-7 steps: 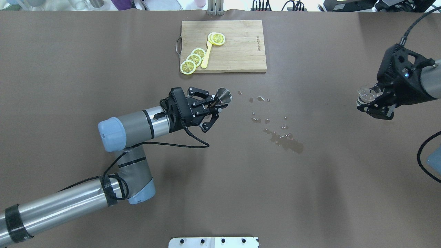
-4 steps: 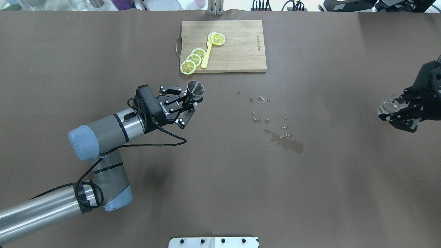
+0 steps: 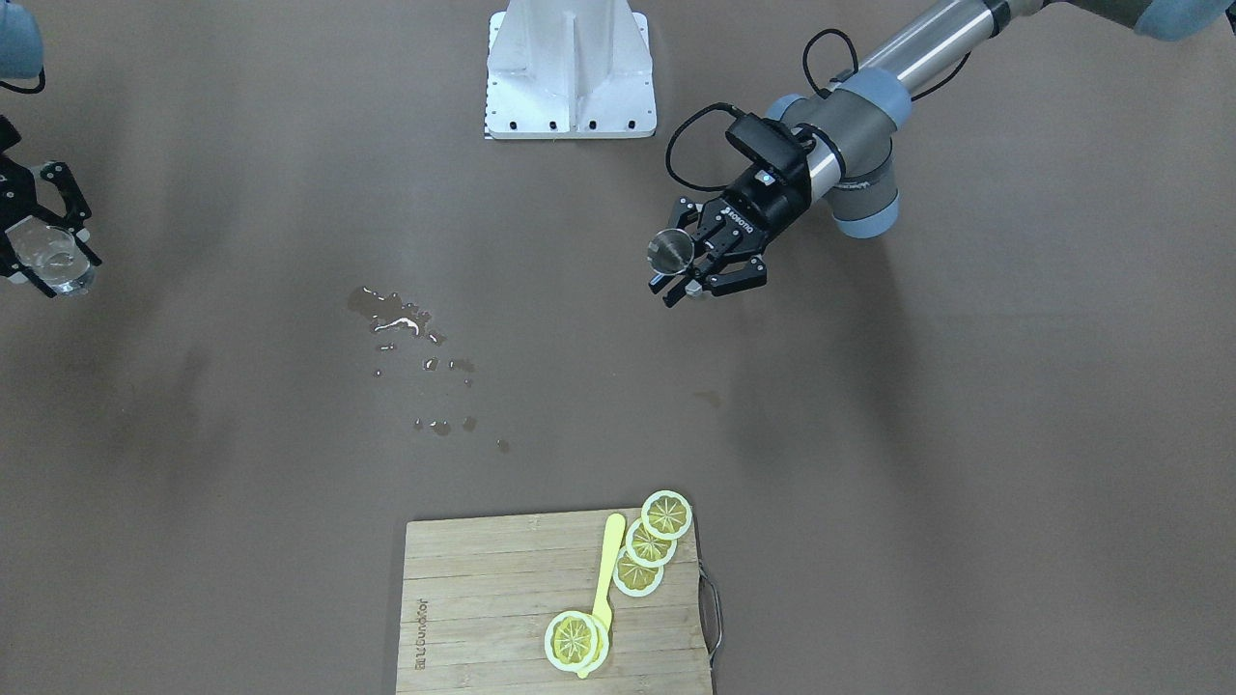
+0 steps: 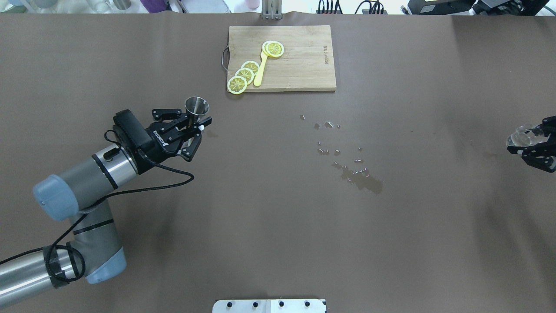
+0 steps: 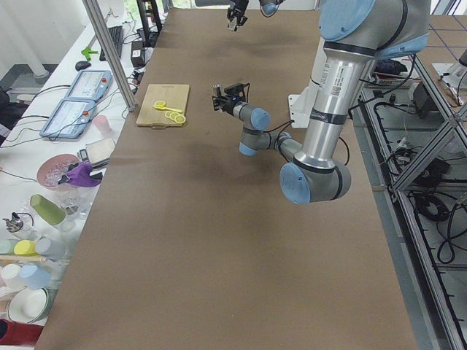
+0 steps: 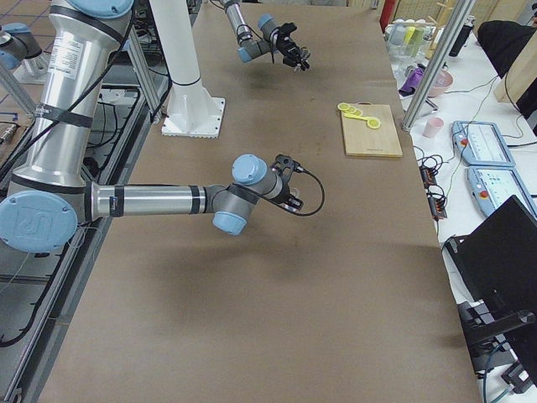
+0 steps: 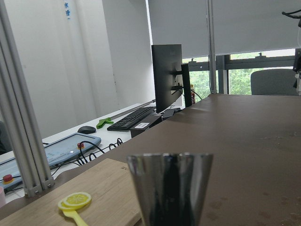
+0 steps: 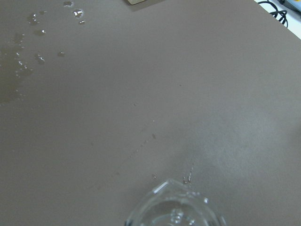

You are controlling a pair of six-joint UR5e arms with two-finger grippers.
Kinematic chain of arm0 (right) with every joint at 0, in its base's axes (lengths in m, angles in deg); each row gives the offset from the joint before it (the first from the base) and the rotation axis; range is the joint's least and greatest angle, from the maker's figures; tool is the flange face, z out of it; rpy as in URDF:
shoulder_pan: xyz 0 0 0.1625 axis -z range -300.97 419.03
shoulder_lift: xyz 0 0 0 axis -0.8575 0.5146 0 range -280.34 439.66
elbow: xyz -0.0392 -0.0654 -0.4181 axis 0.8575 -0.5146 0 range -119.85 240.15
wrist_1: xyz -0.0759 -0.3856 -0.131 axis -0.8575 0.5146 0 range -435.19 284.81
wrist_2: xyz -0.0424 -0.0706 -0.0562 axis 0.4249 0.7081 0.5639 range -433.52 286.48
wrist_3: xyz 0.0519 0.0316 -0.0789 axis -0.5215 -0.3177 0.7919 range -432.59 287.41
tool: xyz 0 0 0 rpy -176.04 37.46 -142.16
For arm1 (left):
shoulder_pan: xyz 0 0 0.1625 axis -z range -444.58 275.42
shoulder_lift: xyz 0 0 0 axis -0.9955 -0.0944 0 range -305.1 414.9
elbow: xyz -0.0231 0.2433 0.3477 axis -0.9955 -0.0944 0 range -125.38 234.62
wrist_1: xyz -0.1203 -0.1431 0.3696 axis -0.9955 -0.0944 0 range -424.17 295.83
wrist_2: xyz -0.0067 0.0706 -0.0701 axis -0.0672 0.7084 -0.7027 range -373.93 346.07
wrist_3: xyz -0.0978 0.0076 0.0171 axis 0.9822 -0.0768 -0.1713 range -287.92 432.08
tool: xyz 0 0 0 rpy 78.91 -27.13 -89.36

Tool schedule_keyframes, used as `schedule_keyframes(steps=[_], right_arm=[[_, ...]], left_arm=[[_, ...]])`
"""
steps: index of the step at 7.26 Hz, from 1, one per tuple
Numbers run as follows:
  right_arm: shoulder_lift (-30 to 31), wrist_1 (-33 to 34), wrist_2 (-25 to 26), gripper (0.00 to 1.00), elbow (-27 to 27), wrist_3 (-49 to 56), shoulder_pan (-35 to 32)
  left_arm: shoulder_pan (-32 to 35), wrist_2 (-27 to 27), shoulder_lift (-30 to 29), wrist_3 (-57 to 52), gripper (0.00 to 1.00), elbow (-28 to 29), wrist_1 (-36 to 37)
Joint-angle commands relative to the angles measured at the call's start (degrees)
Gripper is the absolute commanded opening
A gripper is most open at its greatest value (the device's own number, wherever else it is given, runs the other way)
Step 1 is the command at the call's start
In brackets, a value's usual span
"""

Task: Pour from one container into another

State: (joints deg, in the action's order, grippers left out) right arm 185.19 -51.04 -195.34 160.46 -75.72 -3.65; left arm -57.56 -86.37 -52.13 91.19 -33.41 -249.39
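The steel jigger [image 4: 196, 105] stands upright above the table's left half, and my left gripper [image 4: 196, 126] is shut on its narrow waist. From the front, the jigger [image 3: 670, 250] shows its open mouth ahead of the left gripper [image 3: 688, 274]. The left wrist view has the jigger [image 7: 170, 188] filling the lower middle. At the far right edge my right gripper [image 4: 527, 143] is shut on the small clear glass [image 4: 517, 136]. The glass [image 3: 46, 255] also shows at the front view's left edge, and its rim [image 8: 175, 209] in the right wrist view.
A wooden cutting board [image 4: 304, 65] with lemon slices [image 4: 243, 76] and a yellow spoon [image 4: 259, 71] lies at the back centre. Spilled liquid [image 4: 358, 176] and droplets mark the middle of the table. The white base plate [image 4: 269, 305] sits at the near edge.
My left arm has drawn back to the left with the jigger. My right arm has pulled further right with the glass, so the two containers are farther apart.
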Motion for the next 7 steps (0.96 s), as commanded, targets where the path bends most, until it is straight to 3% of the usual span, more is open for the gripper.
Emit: schedule_keyframes(steps=[1,2,4,7], right_arm=[[0.2,-10.0,-0.1,0.0,-8.8,-3.4,-1.4],[0.0,-18.2,-0.2,0.0,-14.7,-3.6,-1.6],[0.1,-19.8,-0.5,0.0,-18.1,-5.1,-2.3],[-1.5,-29.6,-0.6,0.0,-27.9,-9.0,-2.4]], left_arm=[[-0.3,5.4,4.8,1.3,0.0,-2.1,0.2],[-0.7,8.3,6.6,1.4,0.0,-2.8,0.2],[-2.3,13.4,10.4,4.1,0.0,-4.2,1.0],[-3.8,19.9,15.4,7.3,0.0,-7.4,4.9]])
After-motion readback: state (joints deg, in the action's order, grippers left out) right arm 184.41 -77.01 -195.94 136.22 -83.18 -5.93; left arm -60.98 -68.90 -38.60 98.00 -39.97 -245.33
